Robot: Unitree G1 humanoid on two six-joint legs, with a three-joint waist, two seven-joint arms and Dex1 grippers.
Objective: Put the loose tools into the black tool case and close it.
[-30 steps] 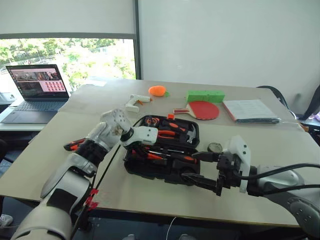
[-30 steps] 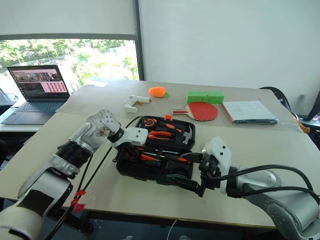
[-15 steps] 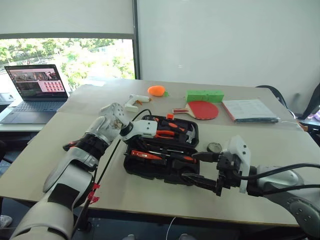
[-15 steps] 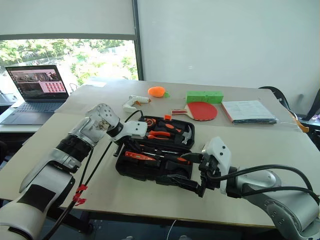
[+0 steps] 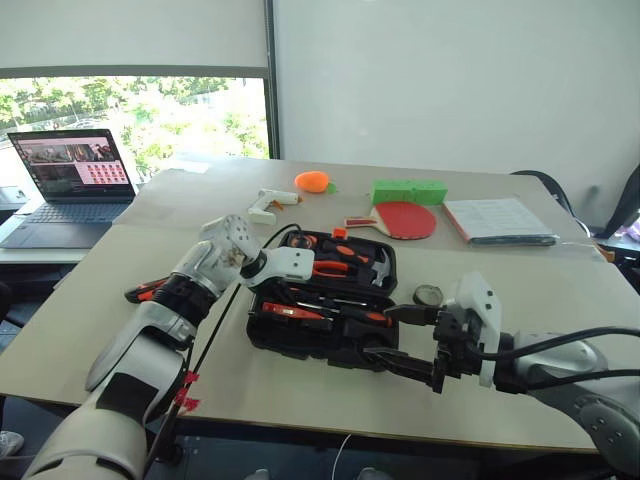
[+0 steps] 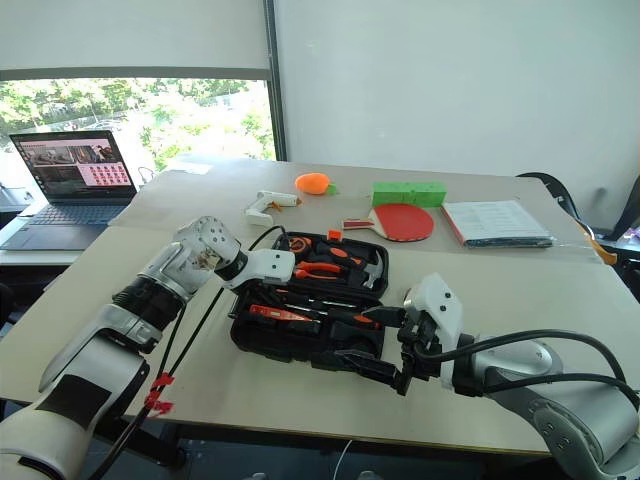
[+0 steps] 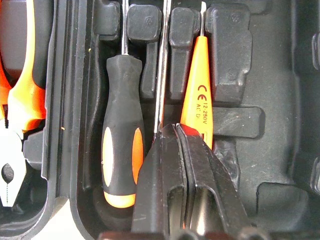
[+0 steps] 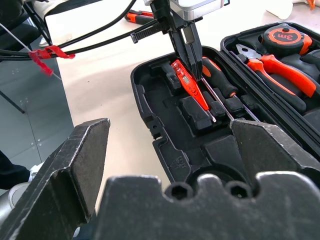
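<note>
Seating the slim orange-red stick tool [image 7: 196,105] into its recess is the step in hand: the left gripper [image 7: 175,142] is pinched closed at the tool's butt end, inside the black tool case [image 5: 300,340], beside 1 screwdriver [image 7: 122,135] already bedded. Next, I judge, it must lift straight out, clear of the moulded ribs. A utility knife [image 5: 148,290] lies loose on the tabletop [image 5: 300,390] left of the case. The right gripper [image 5: 405,340] hangs spread wide, empty, by the case's near right corner.

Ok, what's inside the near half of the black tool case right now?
A black-and-orange screwdriver and slim orange tester pen lie side by side in their recesses. The shut left tool covers the pen's rear end.
</note>
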